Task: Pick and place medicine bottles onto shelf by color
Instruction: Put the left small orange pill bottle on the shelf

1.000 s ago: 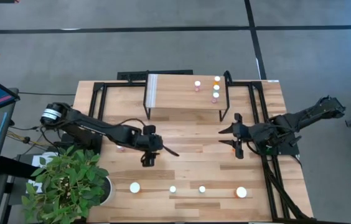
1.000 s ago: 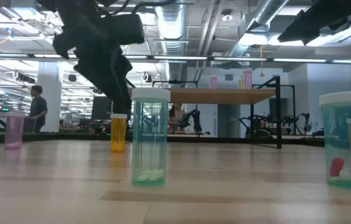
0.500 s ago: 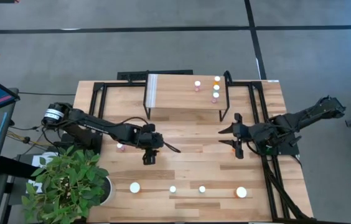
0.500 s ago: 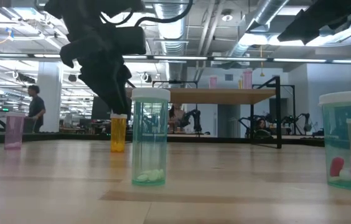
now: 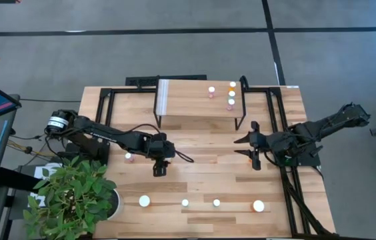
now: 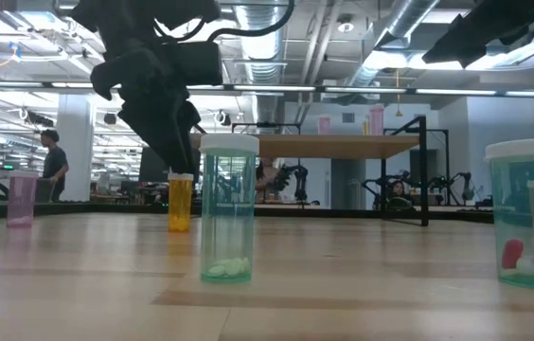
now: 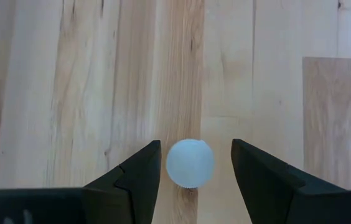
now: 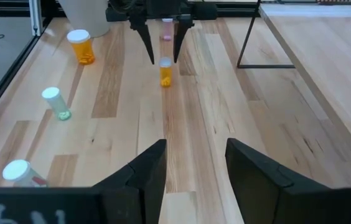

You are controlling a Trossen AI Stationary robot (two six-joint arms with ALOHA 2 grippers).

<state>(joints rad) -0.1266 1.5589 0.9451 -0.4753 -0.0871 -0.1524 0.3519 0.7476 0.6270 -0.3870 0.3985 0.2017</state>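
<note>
One orange bottle [image 8: 165, 73] stands between the spread left gripper [image 7: 191, 163], untouched.

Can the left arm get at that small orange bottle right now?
Probably yes. The left gripper hangs directly over the small orange bottle, its white cap between the open fingers, with nothing blocking the drop.

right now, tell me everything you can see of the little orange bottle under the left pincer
The small orange bottle stands upright on the wooden tabletop, a clear amber body under a round white cap. The left pincer hangs right over it, open, one dark finger on each side of the cap with a gap showing on both sides, so nothing grips it. It stands on open table in front of the shelf, apart from the other bottles. Its contents cannot be made out.
</note>
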